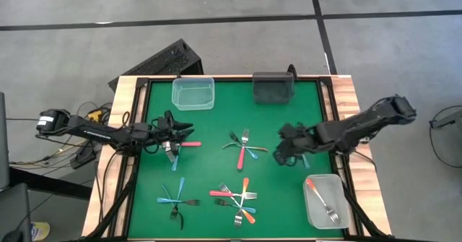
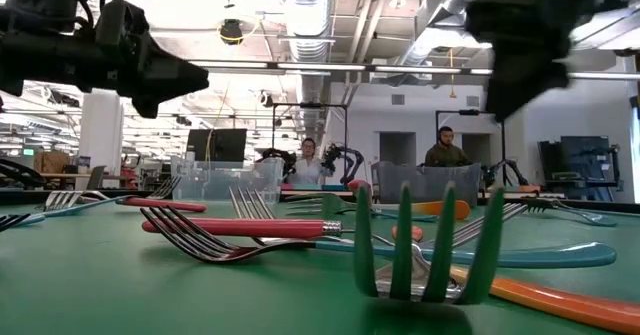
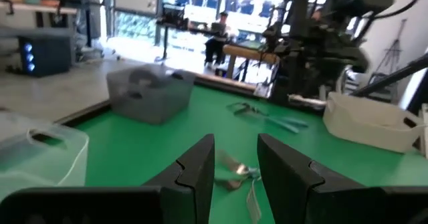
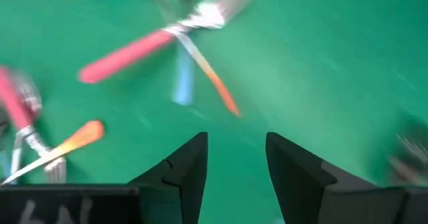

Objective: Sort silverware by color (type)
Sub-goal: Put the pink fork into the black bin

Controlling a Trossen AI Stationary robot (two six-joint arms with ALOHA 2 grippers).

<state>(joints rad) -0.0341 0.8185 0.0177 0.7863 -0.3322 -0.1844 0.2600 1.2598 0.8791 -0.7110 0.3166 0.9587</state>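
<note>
Forks lie in five loose heaps on the green mat [image 1: 289, 191]: a pair beside the left gripper [image 1: 171, 135], about four crossed at the centre [image 1: 244, 150], about three at lower left [image 1: 175, 197], roughly five at lower middle [image 1: 238, 201], some blue-handled ones under the right gripper, though overlaps blur the counts. One orange fork [image 1: 321, 197] already lies in the clear tub [image 1: 310, 212] at lower right; another clear tub [image 1: 193, 93] and a dark tub [image 1: 273, 89] sit empty at the far edge. The right gripper [image 4: 234, 158] hovers beside the centre heap, jaws spread and empty. To grasp well, it should probably pinch one handle end clear of its neighbours. The left jaws are also spread, above the pair.
</note>
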